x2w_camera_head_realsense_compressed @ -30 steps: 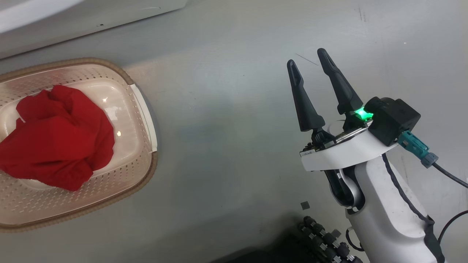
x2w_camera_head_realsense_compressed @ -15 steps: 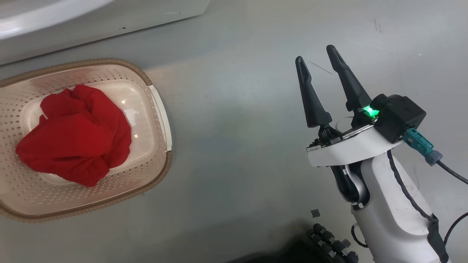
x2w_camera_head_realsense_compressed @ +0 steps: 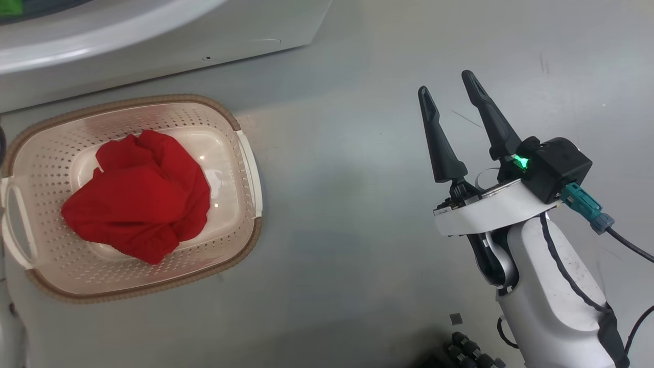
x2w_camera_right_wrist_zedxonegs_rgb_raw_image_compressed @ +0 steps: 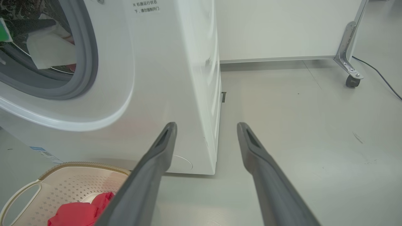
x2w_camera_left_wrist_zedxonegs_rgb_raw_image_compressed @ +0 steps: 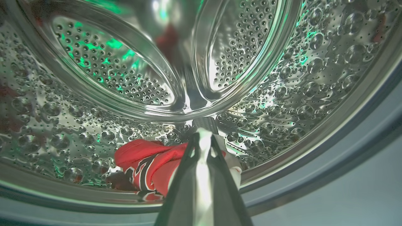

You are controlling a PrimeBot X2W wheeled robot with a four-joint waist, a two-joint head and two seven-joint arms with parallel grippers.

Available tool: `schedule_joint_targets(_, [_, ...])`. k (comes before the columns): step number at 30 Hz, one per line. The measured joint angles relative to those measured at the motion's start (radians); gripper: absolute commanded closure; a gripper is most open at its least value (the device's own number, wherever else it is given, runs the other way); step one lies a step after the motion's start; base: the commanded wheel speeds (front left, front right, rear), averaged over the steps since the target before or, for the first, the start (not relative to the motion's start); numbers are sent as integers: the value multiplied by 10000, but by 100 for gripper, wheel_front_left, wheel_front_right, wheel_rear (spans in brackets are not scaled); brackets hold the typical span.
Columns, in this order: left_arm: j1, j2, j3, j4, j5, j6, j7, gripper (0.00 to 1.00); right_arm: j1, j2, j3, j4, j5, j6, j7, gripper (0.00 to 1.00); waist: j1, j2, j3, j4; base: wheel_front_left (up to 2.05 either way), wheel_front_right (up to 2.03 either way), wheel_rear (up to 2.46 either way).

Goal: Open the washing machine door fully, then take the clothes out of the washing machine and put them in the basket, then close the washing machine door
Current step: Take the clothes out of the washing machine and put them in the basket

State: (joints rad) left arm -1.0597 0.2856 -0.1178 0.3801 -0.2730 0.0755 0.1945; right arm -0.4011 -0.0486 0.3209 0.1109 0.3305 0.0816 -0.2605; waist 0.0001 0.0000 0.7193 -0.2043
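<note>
In the left wrist view my left gripper reaches into the washing machine's steel drum. Its fingers are shut on the clothes there, a red-and-white jersey that bunches on both sides of them at the drum's bottom. The white washing machine stands behind the cream basket, which holds a plain red garment. Over the floor, right of the basket, my right gripper hangs open with nothing in it. Up and to the left of its fingers the right wrist view shows the machine's grey gasket and uncovered opening. The washing machine door is out of view.
The grey floor stretches between the basket and my right arm. Dark ribbed connectors lie near the arm's base. Farther off, right of the machine, a white panel stands on a metal caster leg, with a cable trailing on the floor.
The head camera has moved: basket and washing machine now sit further right and lower in the picture, and the basket's left handle has come into view. The right gripper stays open and still.
</note>
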Motion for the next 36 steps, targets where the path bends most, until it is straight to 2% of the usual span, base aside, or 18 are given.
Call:
schedule_joint_targets(7, [1196,-554,464,-403,-435,130,-1419,100,210,-31,-203,90,-255,52,0,0,0,0,-567,289,0,0,0])
schedule_joint_targets(23, [3665,-1214,844,-1473,-602,240,-3917,100,1112,-77,-418,537,-343,73,0,0,-1,0,-2060,729,0,0,0])
schedule_joint_targets(26, [4093,-1352,848,-1714,-602,249,-4234,100,1334,-75,-447,608,-343,86,0,0,-1,0,-2401,790,0,0,0])
schedule_joint_targets(36, [5276,-1601,836,-2788,-504,255,-4335,100,1903,-81,-548,742,-460,82,0,0,-1,0,-3500,1032,0,0,0])
